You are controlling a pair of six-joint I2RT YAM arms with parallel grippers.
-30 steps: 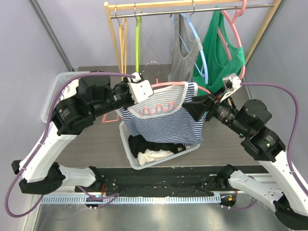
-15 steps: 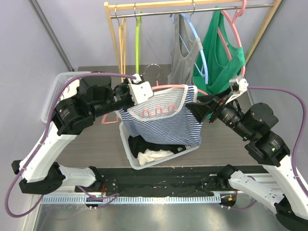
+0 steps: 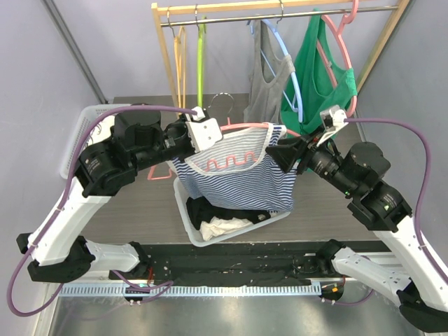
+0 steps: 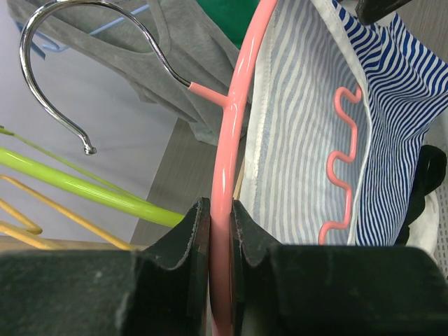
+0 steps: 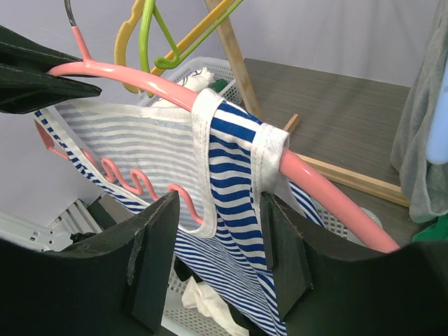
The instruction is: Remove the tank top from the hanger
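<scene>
A blue-and-white striped tank top (image 3: 241, 175) hangs on a pink hanger (image 3: 245, 126) held above a white basket. My left gripper (image 3: 210, 131) is shut on the pink hanger's arm (image 4: 222, 210), below its steel hook (image 4: 49, 70). One strap (image 5: 238, 140) still loops over the hanger's right arm (image 5: 329, 203). My right gripper (image 3: 278, 152) is open, its fingers (image 5: 150, 245) on either side of that strap, just in front of it and not touching. The tank top's inside shows in the left wrist view (image 4: 301, 140).
A white basket (image 3: 189, 217) with dark and white clothes sits under the tank top. A wooden rack (image 3: 280, 8) at the back holds a grey top (image 3: 269, 77), a green top (image 3: 318, 77) and empty yellow and green hangers (image 3: 189, 56). Another white basket (image 3: 91, 119) stands at far left.
My right gripper swung right and away, then came back left to the strap on the hanger's right arm. The left gripper and hanger stayed put.
</scene>
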